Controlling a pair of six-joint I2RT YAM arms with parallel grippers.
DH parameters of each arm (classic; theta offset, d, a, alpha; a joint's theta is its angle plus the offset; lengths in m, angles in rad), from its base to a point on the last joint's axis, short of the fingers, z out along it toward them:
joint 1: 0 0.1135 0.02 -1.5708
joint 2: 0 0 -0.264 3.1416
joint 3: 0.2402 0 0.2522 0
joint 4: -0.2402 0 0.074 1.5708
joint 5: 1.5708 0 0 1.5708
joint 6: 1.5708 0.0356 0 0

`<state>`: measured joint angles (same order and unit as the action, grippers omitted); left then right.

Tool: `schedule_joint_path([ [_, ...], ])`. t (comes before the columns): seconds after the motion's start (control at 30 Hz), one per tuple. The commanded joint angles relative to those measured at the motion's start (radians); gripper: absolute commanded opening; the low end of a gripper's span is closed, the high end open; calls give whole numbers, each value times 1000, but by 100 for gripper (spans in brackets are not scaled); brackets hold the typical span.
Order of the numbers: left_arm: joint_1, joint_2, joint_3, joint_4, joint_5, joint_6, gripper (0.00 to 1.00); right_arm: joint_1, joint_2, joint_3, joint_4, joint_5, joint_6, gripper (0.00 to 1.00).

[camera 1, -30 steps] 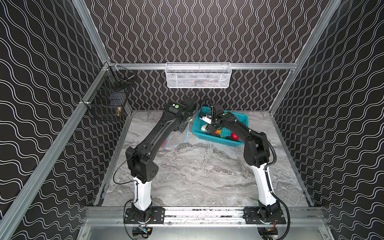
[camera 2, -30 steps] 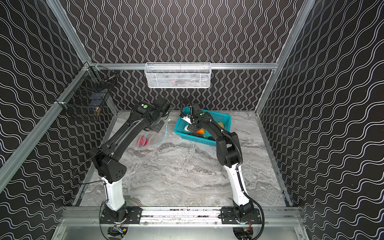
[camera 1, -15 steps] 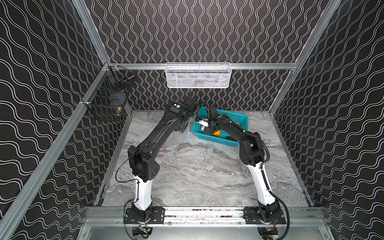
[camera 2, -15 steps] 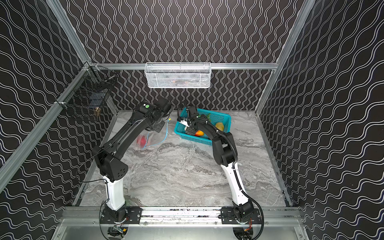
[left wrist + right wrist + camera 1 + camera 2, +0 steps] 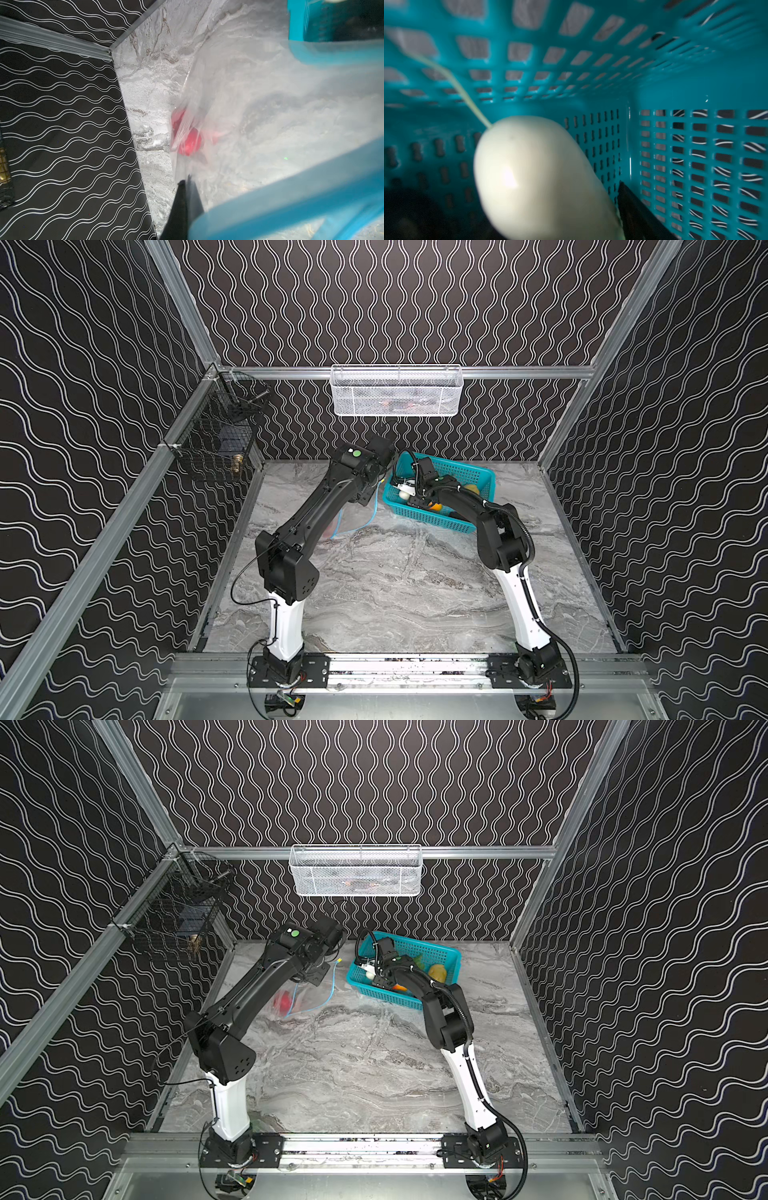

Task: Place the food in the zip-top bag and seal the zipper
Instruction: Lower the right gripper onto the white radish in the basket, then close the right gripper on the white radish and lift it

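1. Looking at the biggest thing first: flat grey tabletop [image 5: 395,572], marble-look, smooth, with pale wavy veins.
2. Next down, got a teal basket [image 5: 432,518] [image 5: 695,166] at the back right. Rigid plastic, rectangular, walls punched with square holes, floor with small slots.
3. Then the zip-top bag [image 5: 309,996] [image 5: 249,93], just left of that basket. Clear crinkly film, lower end lying on the table, mouth lifted and gaping.
4. Left gripper [image 5: 185,185]: clamped tight on the bag's film near the mouth, thin dark fingers pressed together.
5. Right gripper [image 5: 409,495]: down inside the basket's left end, jaws spread either side of the white-green long one [image 5: 539,176]. Honestly can't tell whether squeezing it or just straddling it.
6. About that veg: smooth, glossy, rounded white end with a thin pale stringy tip, blurry in the wrist view.
7. Also in the basket: lumpy yellow-brown potato [image 5: 437,971], ruffled leafy green [image 5: 417,961] right beside it.
8. Red round ones [image 5: 284,999] [image 5: 190,141]: shiny, already inside the bag at its closed end, down at table level.
9. Zipper [image 5: 332,986] [image 5: 291,197]: thin, soft, light blue strip looping round the open mouth, not sealed.
10. Smallest: tiny yellow slider tab [image 5: 339,960] at the strip's raised end.
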<state>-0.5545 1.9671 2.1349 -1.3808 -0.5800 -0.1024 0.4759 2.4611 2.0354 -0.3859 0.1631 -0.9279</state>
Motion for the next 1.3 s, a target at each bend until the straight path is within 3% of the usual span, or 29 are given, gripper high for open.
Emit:
schedule_joint_path([
  [0.0,2,-13,-11,12,1,-13,0,1,-2,-43,49,-4,-7,73],
  [0.17,2,-7,2,8,-2,-16,0,1,-12,-36,75,2,23,54],
  [0.37,2,-6,1,6,-7,-19,0,0,-69,-91,140,9,31,44],
  [0.87,2,-1,36,-13,14,-19,0,-2,-353,-323,356,-41,199,43],
  [1.27,2,-5,34,-11,31,-19,0,-11,-441,-423,444,-109,384,43],
])
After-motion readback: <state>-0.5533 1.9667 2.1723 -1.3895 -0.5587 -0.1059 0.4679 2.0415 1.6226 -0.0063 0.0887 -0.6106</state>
